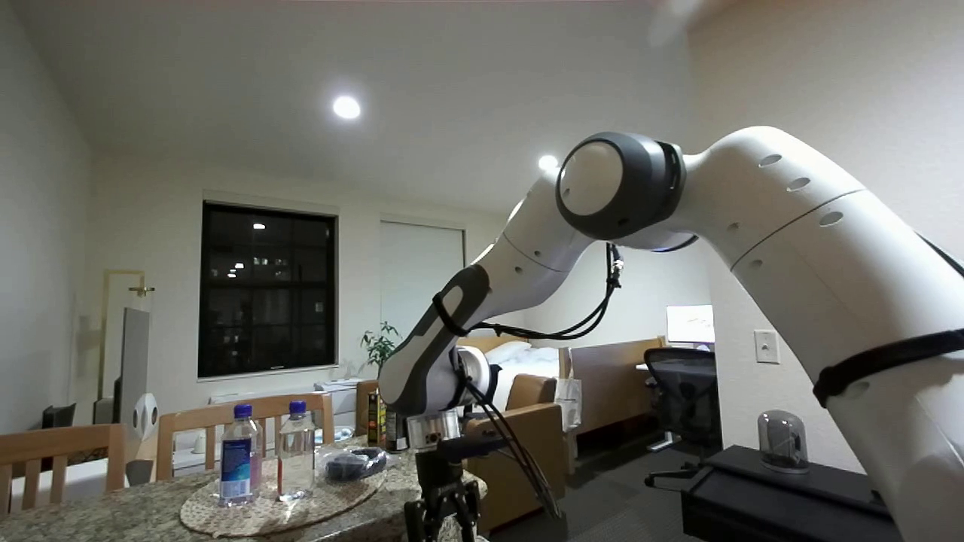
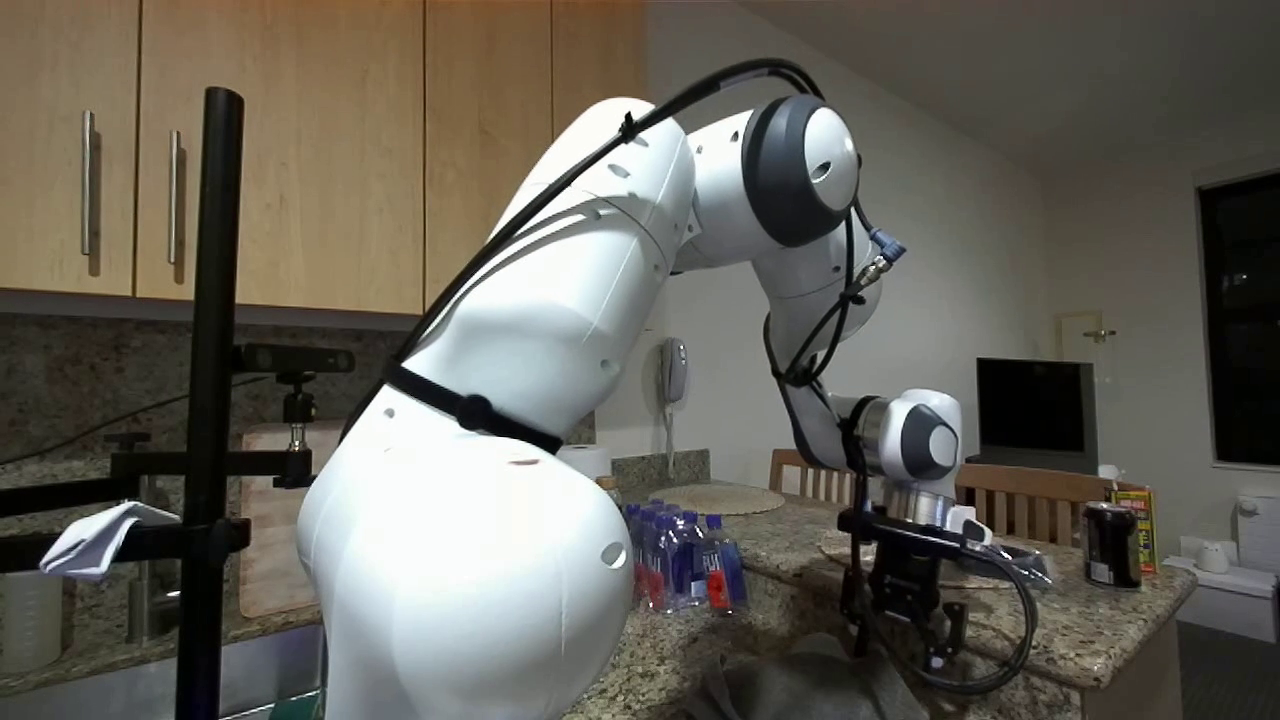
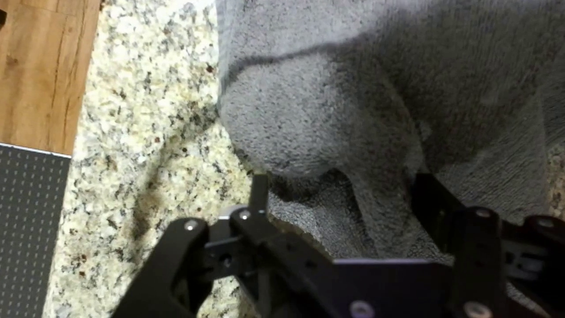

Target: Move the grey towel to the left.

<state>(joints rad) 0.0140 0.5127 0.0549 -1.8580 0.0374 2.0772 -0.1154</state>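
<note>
The grey towel [image 3: 300,115] lies near an edge of the granite counter [image 3: 141,106], beneath the Robotiq gripper [image 3: 342,181], whose jaws stand apart; the Panda arm [image 1: 625,184] arches downward.

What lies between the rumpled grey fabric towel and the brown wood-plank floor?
Speckled granite countertop, seen in the wrist view between the grey towel and the brown floor.

The towel [image 3: 300,119] is grey, the countertop [image 3: 141,106] cream, dark-speckled.

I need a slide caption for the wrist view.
Open claw at a rumpled grey towel on a speckled counter.
</note>
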